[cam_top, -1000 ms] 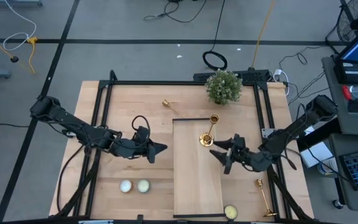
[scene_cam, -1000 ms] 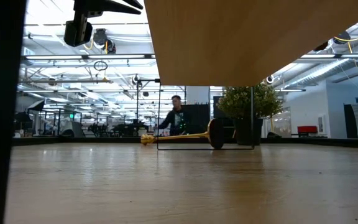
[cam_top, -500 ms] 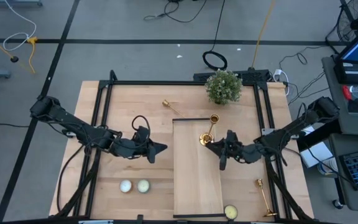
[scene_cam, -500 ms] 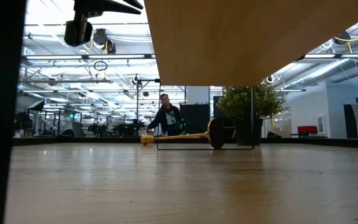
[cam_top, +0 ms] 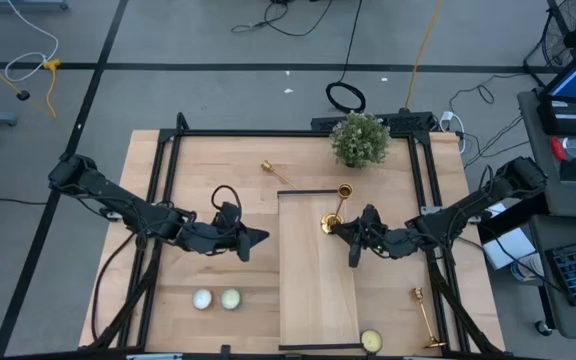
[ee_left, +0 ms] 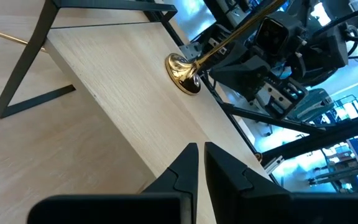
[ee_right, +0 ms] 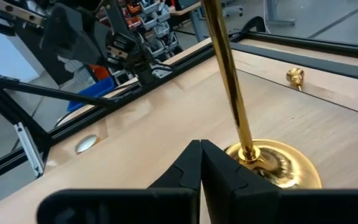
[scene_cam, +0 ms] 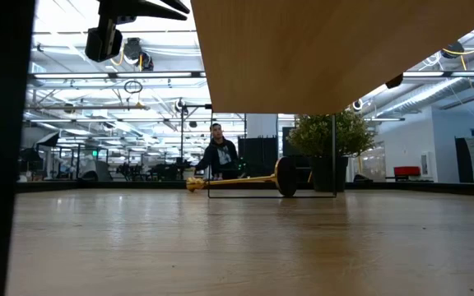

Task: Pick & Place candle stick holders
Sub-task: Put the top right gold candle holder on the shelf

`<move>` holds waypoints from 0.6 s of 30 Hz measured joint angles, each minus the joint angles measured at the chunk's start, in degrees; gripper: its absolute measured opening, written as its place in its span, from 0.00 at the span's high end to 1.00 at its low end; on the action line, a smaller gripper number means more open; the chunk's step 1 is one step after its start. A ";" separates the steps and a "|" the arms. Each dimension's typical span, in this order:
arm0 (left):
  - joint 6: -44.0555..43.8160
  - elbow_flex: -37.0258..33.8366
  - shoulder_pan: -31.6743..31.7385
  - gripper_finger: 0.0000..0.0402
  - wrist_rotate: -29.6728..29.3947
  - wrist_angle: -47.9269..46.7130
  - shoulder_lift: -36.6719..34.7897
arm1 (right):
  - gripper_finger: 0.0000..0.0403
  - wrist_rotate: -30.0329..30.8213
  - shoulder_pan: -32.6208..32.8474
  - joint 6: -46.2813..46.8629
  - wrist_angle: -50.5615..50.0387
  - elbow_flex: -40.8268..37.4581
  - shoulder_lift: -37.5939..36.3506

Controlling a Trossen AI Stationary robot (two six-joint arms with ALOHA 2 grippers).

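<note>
The upright candle stick holder [cam_top: 334,208] stands on the raised board [cam_top: 316,290], near that board's far edge. The right tool [cam_top: 349,240] sits just beside its base, fingers clenched with nothing between them (the stem rises clear of the tips in the right wrist view); to grip well it likely must reopen and straddle the stem low; otherwise the holder may tip. The left tool [cam_top: 259,238] waits clenched beside the board; two more holders [cam_top: 274,171] [cam_top: 427,319] lie on the desk [cam_top: 208,165] off the board.
</note>
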 joint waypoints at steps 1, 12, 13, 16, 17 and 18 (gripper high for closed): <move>0.01 0.00 0.00 0.92 -0.09 0.00 0.00 | 1.00 -0.01 -0.15 0.00 -0.06 0.00 0.16; 0.01 0.00 0.00 0.92 -0.39 0.00 0.00 | 1.00 0.13 -1.06 0.81 -0.16 0.77 3.18; 0.01 0.00 0.00 0.92 -0.39 0.00 0.00 | 1.00 0.26 -1.06 0.58 -0.29 1.09 3.27; 0.01 0.00 0.00 0.92 -0.39 0.00 0.00 | 1.00 1.62 -1.06 0.15 -2.14 1.80 3.30; 0.01 0.00 0.00 0.92 -0.39 0.00 0.00 | 1.00 1.88 -1.08 0.11 -2.80 2.01 3.30; 0.01 0.00 0.00 0.92 -0.39 0.00 0.00 | 1.00 2.18 -1.11 0.09 -3.41 2.23 3.32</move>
